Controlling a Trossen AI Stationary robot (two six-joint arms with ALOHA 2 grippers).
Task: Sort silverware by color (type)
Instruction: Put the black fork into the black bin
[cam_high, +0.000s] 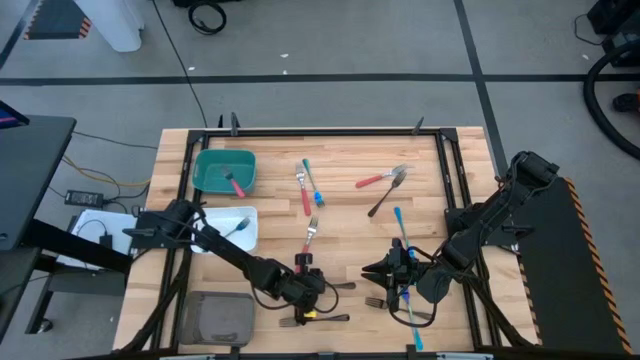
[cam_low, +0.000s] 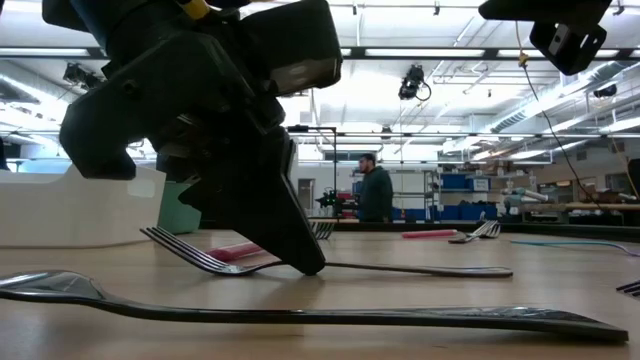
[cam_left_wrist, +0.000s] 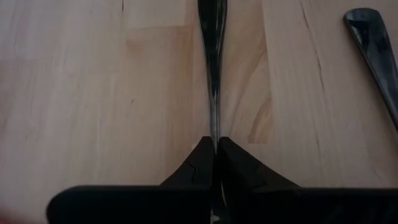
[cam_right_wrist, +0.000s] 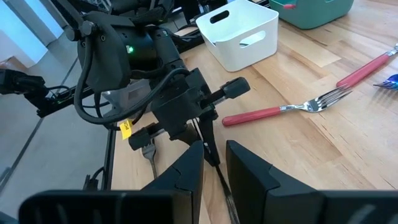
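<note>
The silverware lies scattered on the wooden table: red-handled forks (cam_high: 303, 188) (cam_high: 310, 240), blue-handled pieces (cam_high: 400, 225) and dark metal ones (cam_high: 385, 197). My left gripper (cam_high: 305, 287) is shut on a dark grey fork (cam_low: 420, 268) near the table's near edge. My right gripper (cam_high: 372, 270) is open and stands just right of it, facing the left gripper (cam_right_wrist: 180, 112). The fork's handle (cam_right_wrist: 211, 149) runs toward the right fingers; they do not touch it. My left gripper pinches the dark fork between its two fingers at the thin neck (cam_left_wrist: 214, 127), close behind the tines. The fingers (cam_low: 295, 250) come from above, slanting down, in line with the handle. The tines (cam_low: 185, 252) are raised and the handle's free end (cam_low: 495, 271) rests on the table.
A green bin (cam_high: 205, 160) with a red piece inside, a white bin (cam_high: 250, 215) and a grey bin (cam_high: 215, 318) stand along the table's left side. Another dark utensil (cam_low: 300, 316) lies near the front edge; more dark and blue pieces (cam_high: 410, 318) lie under the right gripper.
</note>
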